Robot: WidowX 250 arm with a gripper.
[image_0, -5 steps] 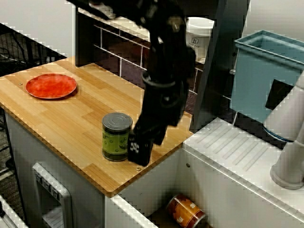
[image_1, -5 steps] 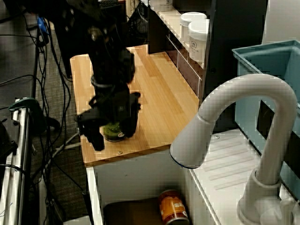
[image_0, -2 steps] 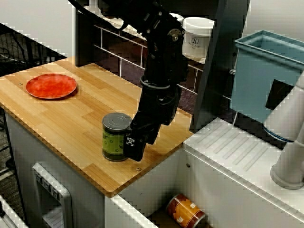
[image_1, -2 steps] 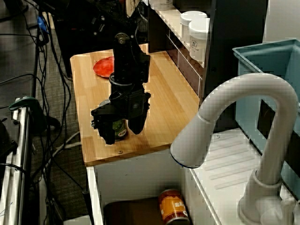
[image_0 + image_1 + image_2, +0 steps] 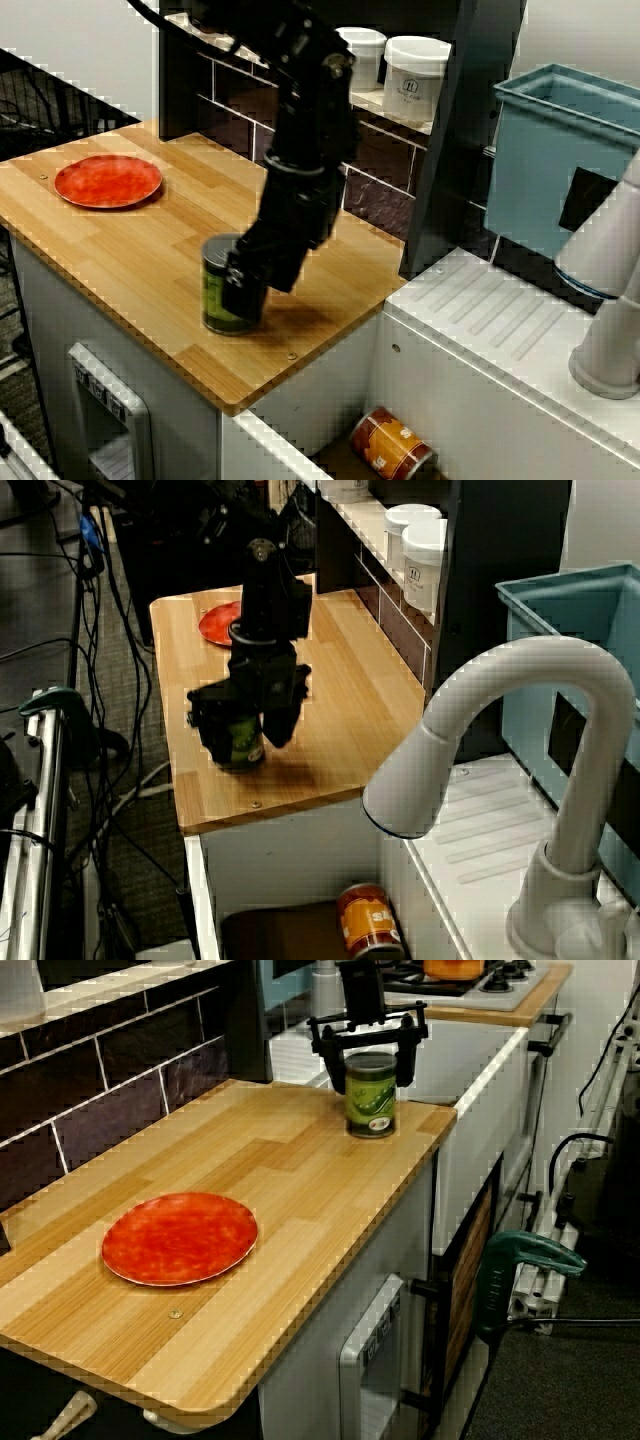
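Wood counter [image 5: 300,1160], dark tile wall [image 5: 100,1070] behind it. The can [image 5: 371,1110] stands upright at the counter's sink end, close to the corner and front edge.

The gripper [image 5: 371,1078] comes down over the can. Its jaws are open around the can, with one finger at each side of the upper part. It looks like a grip, but the fingers haven't closed on the can.

Handling, my read:
- Rigid steel tin, won't dent under the fingers.
- Likely full, so moderate weight.
- The green label is smooth and the wall is curved, so expect slip or twist if the fingers sit off the diameter.
- A hold here would be high on the body. Mid-height would resist tipping better.

Around the can:
- Plate [image 5: 180,1238] is well away, at the counter's far end.
- Sink is just past the can's corner, with an orange tin [image 5: 392,445] lying in it.
- Faucet [image 5: 500,710] and blue bin [image 5: 560,150] are beyond the sink.
- White jars [image 5: 415,80] sit on a shelf above and behind.

Nothing stands beside the can. Only the edges are close.
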